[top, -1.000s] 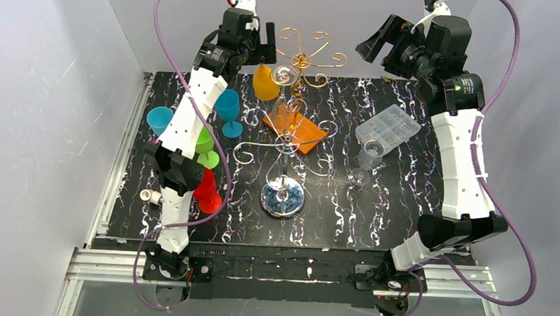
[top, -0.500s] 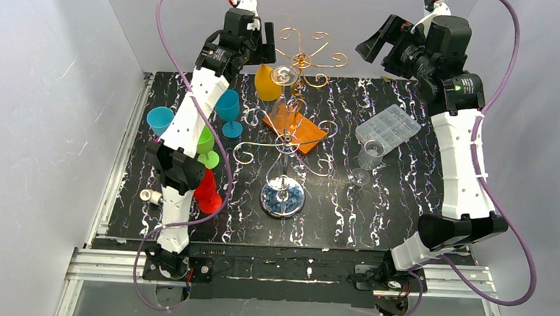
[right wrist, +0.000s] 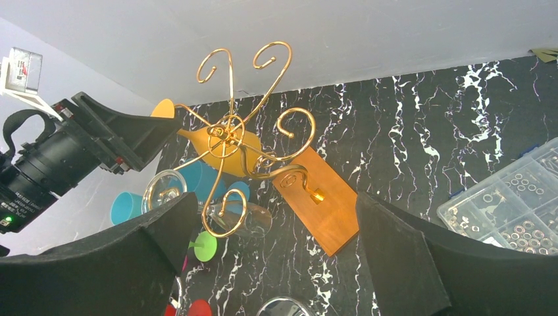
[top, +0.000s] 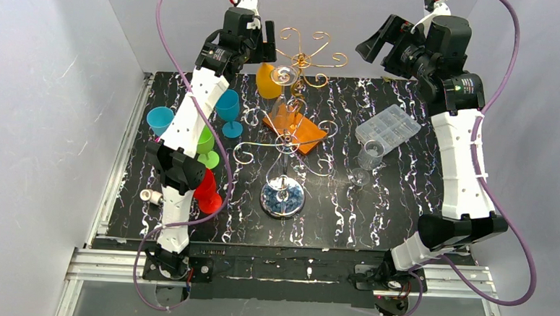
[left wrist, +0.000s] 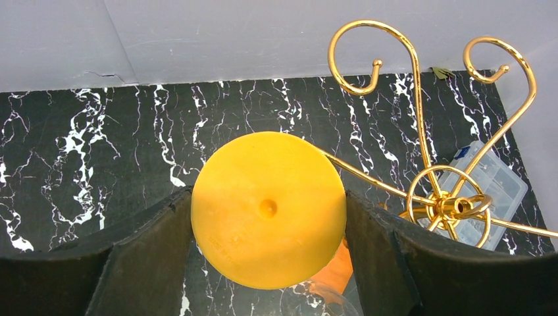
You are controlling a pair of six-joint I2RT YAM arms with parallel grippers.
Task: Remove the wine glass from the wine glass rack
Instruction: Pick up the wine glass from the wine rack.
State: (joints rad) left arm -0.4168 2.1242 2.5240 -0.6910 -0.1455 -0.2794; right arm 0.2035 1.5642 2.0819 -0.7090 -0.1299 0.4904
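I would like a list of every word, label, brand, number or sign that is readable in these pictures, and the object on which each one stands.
No text can be read in any view.
White tag, top left of the right wrist view: dark and red marks, too blurred to read.
Yellow wine glass, wine glass rack, orange block, clear parts box: no lettering visible.

An orange block (top: 309, 135) lies far centre. A clear parts box (top: 389, 127) sits right; a blue goblet (top: 228, 109) stands left.

Black marbled table (top: 405, 208) between pale grey walls (top: 40, 116).
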